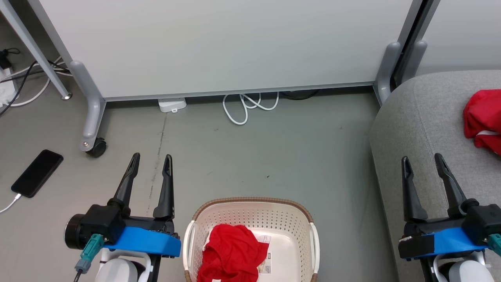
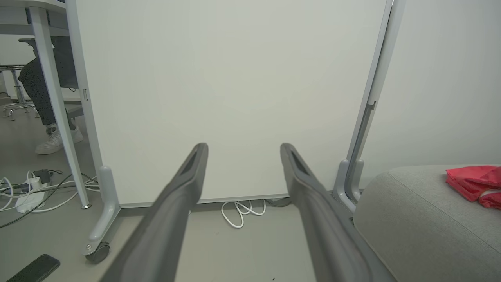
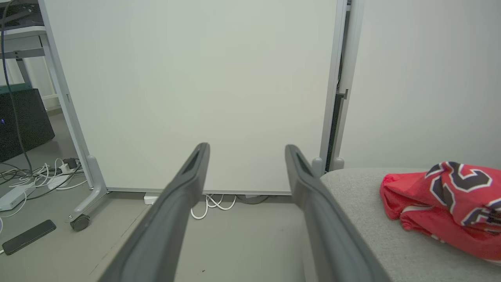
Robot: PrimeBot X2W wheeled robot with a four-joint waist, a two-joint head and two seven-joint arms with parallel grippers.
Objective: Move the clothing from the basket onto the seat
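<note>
Red garment [image 1: 231, 252]: was seen crumpled inside the cream perforated basket [image 1: 250, 206], toward its left side; white trim was shown at one edge, and part was cut off by the bottom of the head view.
Basket: was stood on the grey floor [image 1: 274, 156] between the two grippers, nearer the left one; a brown woven-look rim and white handles were noted, with a label sticker [image 1: 265, 263] on the inner bottom just beside the garment.
Red jersey [image 3: 450, 203]: was laid bunched on the grey sofa [image 1: 411, 129]; black-and-white numerals were shown in the right wrist view; it was well apart from the basket.
Sofa: was fabric-upholstered with a rounded corner and was placed right of the basket, close to a partition foot.
Left gripper [image 1: 152, 156]: was held over the floor just left of the basket, fingers pointed toward the partition; jaws were spread apart and empty.
Right gripper [image 1: 421, 157]: was seen over the sofa's edge nearest the basket, near the jersey but not touching it; jaws were spread apart and empty.
White partition panel [image 1: 227, 43]: was stood ahead on grey legs, with a black caster [image 1: 96, 149] at the left foot.
White cable [image 1: 246, 105]: was looped on the floor under the panel's lower edge.
Black phone [image 1: 37, 172]: was laid on the floor left of the left gripper, with a white lead plugged in.
Person: a white shoe [image 2: 54, 141] and a dark trouser leg were seen beyond a table leg in the left wrist view.
</note>
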